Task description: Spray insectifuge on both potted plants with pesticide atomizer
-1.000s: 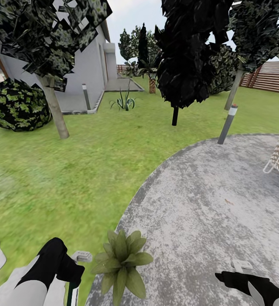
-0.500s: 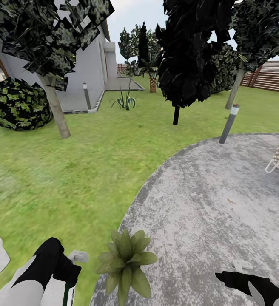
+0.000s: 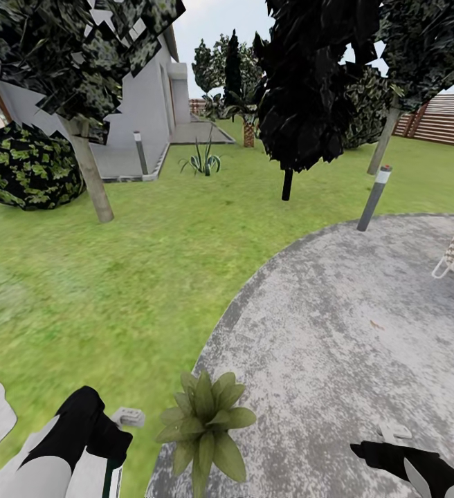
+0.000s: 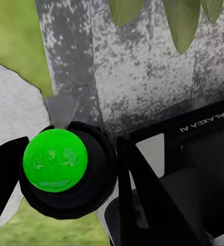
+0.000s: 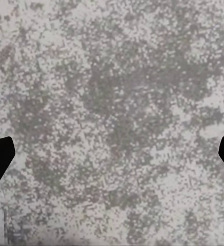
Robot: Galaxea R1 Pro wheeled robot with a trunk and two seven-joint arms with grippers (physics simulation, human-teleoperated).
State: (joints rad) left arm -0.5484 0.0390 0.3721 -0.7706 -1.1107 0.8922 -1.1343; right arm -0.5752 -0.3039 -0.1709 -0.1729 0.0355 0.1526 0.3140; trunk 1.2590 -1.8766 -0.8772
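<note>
Atomizer (image 3: 111, 474) sits in the left jaws (image 4: 65, 169), which are closed on it; its grey spray head (image 3: 129, 416) points toward the plant (image 3: 203, 429) just beside it, probably so the mist can fall on the leaves. On the wrist view a green ball (image 4: 55, 160) shows between the dark fingers. The right jaws (image 5: 112, 159) are spread wide with nothing in them, over the patio (image 3: 338, 332), likely only kept out of the way. Farther off, the lawn (image 3: 116, 277), a bollard lamp (image 3: 374, 198) and the fence (image 3: 448, 121) stand.
</note>
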